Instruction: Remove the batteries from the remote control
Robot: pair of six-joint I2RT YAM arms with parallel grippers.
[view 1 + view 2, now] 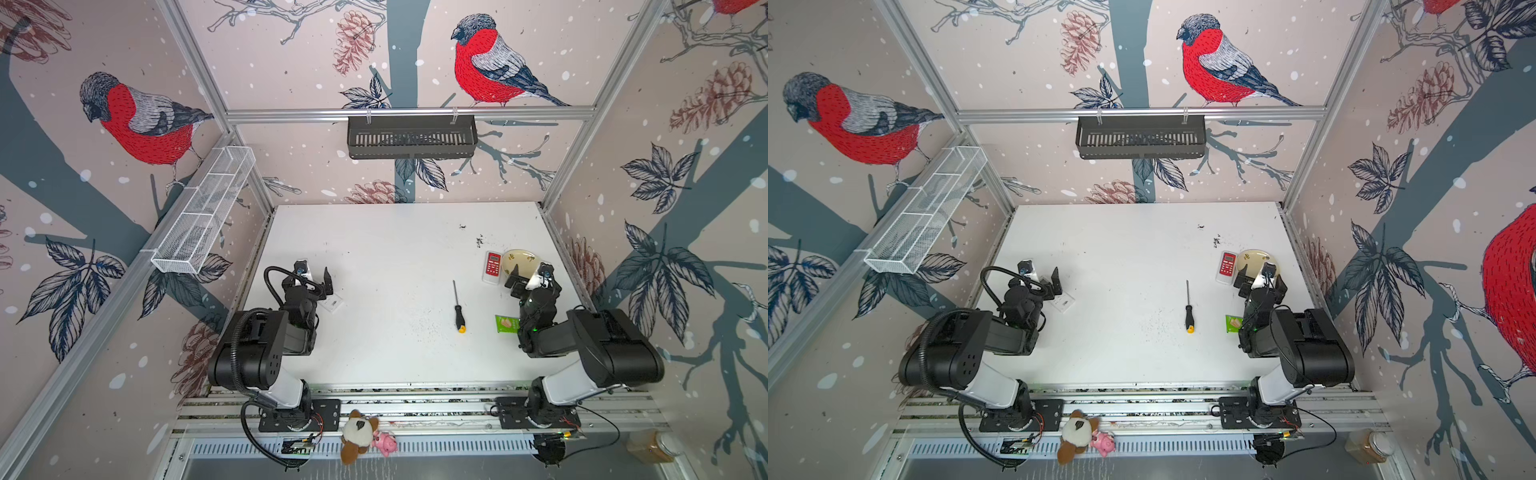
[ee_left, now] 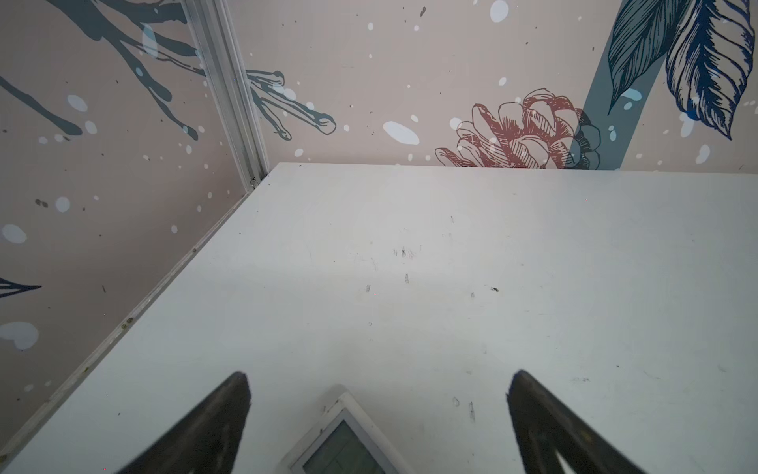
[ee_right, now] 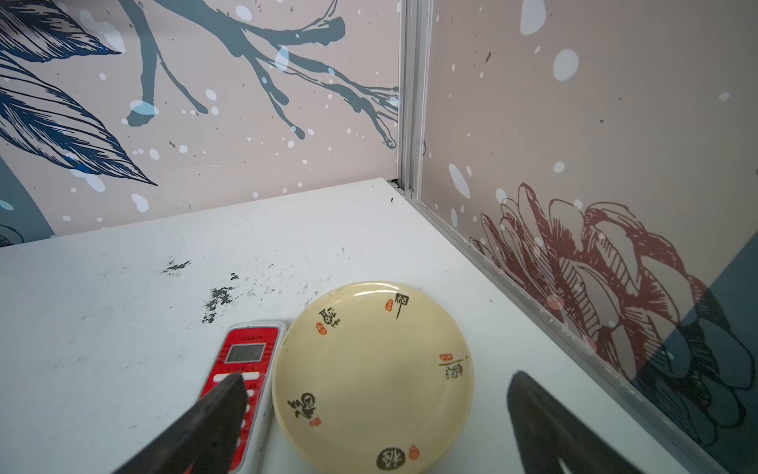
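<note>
The remote control [image 1: 493,266] [image 1: 1227,266] [image 3: 246,357] is red and white and lies face up at the right of the table, against a cream plate [image 1: 519,257] [image 3: 369,328]. No batteries show in any view. My right gripper [image 1: 530,275] [image 1: 1262,277] [image 3: 379,375] hangs open above the plate's near edge, one finger [image 3: 221,406] over the remote's buttons. On the left, my left gripper [image 1: 316,282] [image 1: 1042,284] [image 2: 379,375] is open and holds nothing. Below it lies a small white device with a grey screen [image 1: 332,303] [image 2: 344,443].
A black-handled screwdriver [image 1: 458,309] [image 1: 1189,309] lies mid-table. A green packet [image 1: 506,323] sits by the right arm. A black basket [image 1: 411,137] hangs on the back wall, a white mesh one [image 1: 203,216] on the left wall. Plush toys [image 1: 359,434] sit at the front rail.
</note>
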